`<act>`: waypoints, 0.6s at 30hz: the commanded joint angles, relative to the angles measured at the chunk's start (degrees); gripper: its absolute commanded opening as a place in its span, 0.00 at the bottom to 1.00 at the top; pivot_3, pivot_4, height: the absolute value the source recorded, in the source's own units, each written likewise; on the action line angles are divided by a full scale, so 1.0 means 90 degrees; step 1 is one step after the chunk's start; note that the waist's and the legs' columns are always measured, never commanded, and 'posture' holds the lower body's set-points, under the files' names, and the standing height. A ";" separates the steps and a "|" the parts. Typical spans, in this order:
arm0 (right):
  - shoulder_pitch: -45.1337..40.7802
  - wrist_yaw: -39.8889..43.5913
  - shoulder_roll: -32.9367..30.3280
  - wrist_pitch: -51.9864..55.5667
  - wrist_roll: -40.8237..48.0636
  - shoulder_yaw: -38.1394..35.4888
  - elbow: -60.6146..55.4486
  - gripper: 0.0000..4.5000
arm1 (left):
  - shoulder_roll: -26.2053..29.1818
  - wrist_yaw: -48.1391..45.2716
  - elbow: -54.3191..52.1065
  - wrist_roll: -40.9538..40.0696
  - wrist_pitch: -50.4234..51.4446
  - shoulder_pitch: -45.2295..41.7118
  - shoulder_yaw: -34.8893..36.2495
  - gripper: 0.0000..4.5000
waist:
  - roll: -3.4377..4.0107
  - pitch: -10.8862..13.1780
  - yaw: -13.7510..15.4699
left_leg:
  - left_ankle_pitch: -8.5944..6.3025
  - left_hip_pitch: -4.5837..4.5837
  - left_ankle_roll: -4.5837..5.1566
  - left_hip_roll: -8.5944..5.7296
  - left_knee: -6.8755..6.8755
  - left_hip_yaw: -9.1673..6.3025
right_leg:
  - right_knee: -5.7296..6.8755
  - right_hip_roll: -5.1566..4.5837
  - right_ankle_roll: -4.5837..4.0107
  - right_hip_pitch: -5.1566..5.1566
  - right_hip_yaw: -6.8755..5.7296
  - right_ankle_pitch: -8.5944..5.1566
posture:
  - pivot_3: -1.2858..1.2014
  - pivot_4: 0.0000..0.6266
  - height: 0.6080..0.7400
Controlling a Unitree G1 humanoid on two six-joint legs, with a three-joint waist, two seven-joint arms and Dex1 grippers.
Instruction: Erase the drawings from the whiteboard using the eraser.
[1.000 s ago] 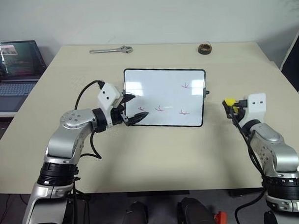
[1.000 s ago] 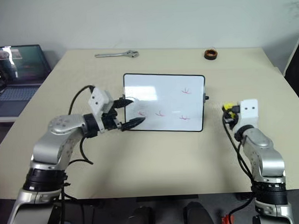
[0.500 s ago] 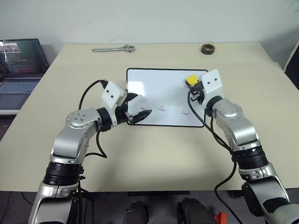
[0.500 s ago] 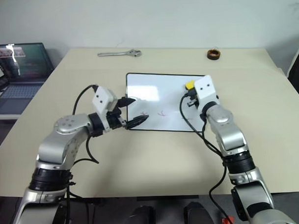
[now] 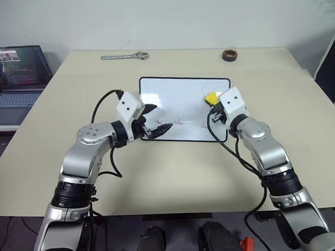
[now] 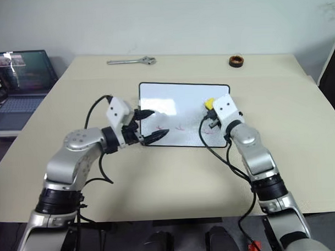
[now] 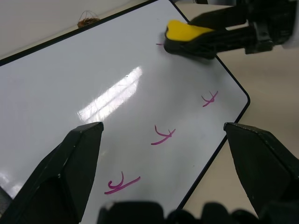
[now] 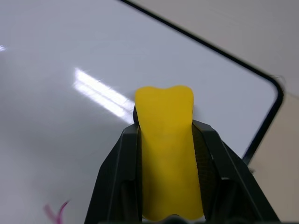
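Note:
The whiteboard [image 5: 177, 92] stands tilted on the table, black-framed and glossy. My right gripper [image 5: 212, 99] is shut on the yellow eraser [image 8: 164, 154], which sits at the board's far right part. Whether the eraser [image 7: 186, 31] touches the surface I cannot tell. One stroke of a pink drawing [image 7: 159, 44] peeks out beside it. Three other pink drawings [image 7: 163, 135] run along the board's near half. My left gripper [image 5: 156, 118] is open at the board's near left corner, its fingers [image 7: 74, 163] spread above the surface.
A wrench [image 5: 125, 56] and a dark ring-shaped roll [image 5: 229, 54] lie near the table's far edge. A laptop [image 5: 14, 76] stands open on a lower surface to the left. Bare tabletop [image 5: 180, 174] stretches in front of the board.
My right gripper has carried the eraser from the table right of the board leftward onto the board's far right part, and its wrist has rolled. The left gripper has stayed put.

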 commanded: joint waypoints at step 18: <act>-0.0435 -0.0050 0.0039 -0.0564 -0.0819 0.0227 0.0853 0.24 | -0.0016 -0.0034 -0.0157 0.0126 -0.0189 0.0007 0.0136 1.00 | 0.0000 0.0000 -0.0036 | 0.0001 0.0004 0.0000 0.0000 0.0002 -0.0001 | 0.0004 0.0000 -0.0001 0.0001 0.0001 0.0001 | 0.52 0.24 1.00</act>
